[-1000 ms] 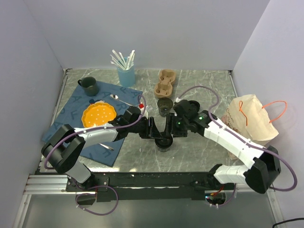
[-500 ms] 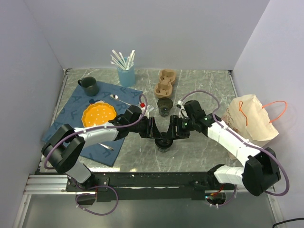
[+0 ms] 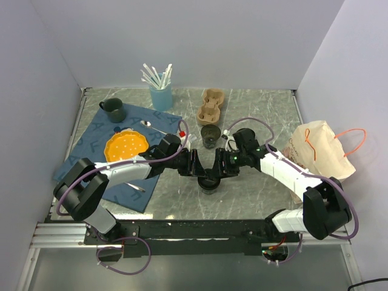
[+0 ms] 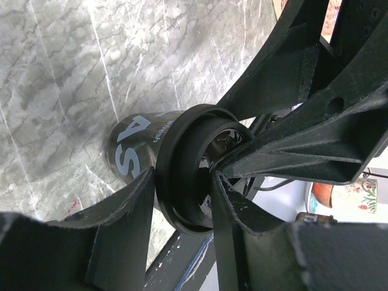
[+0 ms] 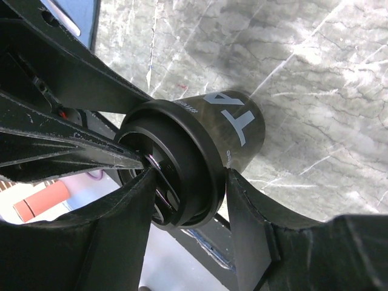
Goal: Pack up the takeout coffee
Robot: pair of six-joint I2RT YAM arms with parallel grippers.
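**Right arm stays with the left at the cup**

Over the last second the right arm has lowered and turned its gripper a little. Its elbow has shifted only slightly at the right side of the desk [image 3: 260,109], and the right gripper [image 3: 216,172] still meets the left gripper [image 3: 204,172] head-on over the takeout coffee [image 3: 210,183]. The left arm has barely shifted, and the cup stands where it stood, upright on the bare marble near the middle of the desk, just right of the blue mat [image 3: 100,130].

We read this as the task passing from approach to a two-armed hold on the cup. Nothing is packed yet. The cardboard carrier [image 3: 211,104] lies at the far side, and the paper bag [image 3: 321,151] is well apart on the right.

In the left wrist view the black lid [image 4: 182,182] sits between that gripper's two fingers [image 4: 121,209], which press against its rim on both sides. We take the left gripper as clamped on the cup. In the right wrist view the right gripper's fingers [image 5: 245,212] straddle the same lid from the opposite direction, hard against it or very nearly. We cannot tell whether they grip or merely flank it. The two grippers' fingertips interleave at the lid, so any lift will have to be shared with care.
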